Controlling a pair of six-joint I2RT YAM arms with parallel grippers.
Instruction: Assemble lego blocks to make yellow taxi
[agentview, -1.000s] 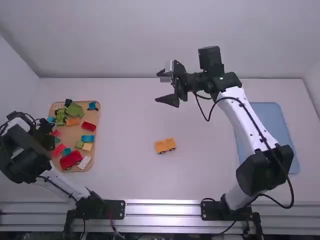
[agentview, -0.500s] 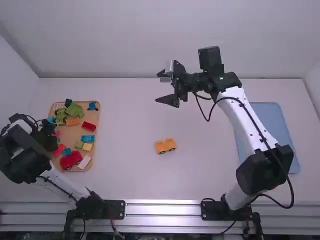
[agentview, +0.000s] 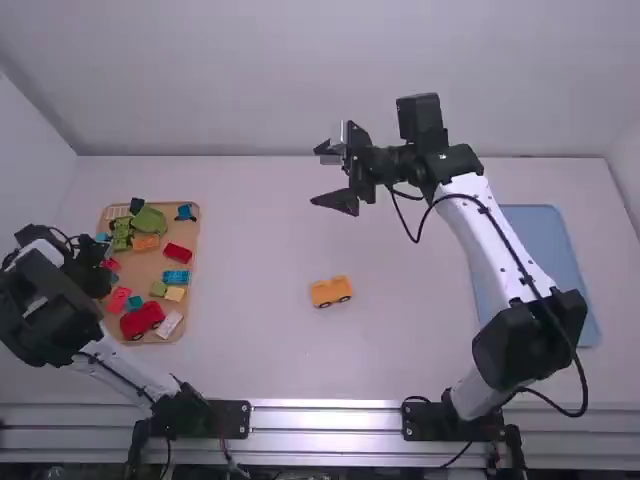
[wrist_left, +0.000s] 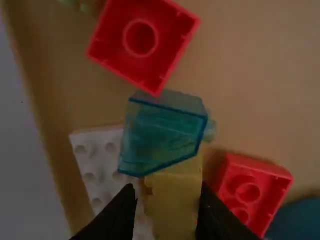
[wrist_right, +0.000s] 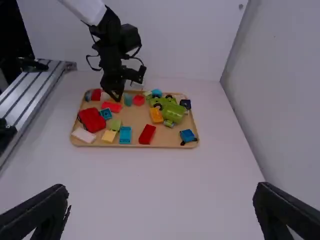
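Yellow taxi (agentview: 331, 291) sits part-built on the worktop (agentview: 400, 345). Right tool (agentview: 318, 173) gapes; left tool (wrist_left: 167, 187), fingers apart, straddles a yellow block (wrist_left: 173, 207): centre it before squeezing, clear of the white brick (wrist_left: 95, 160)

No text, label, brand, number or sign can be read — none in the high view, none in either wrist view
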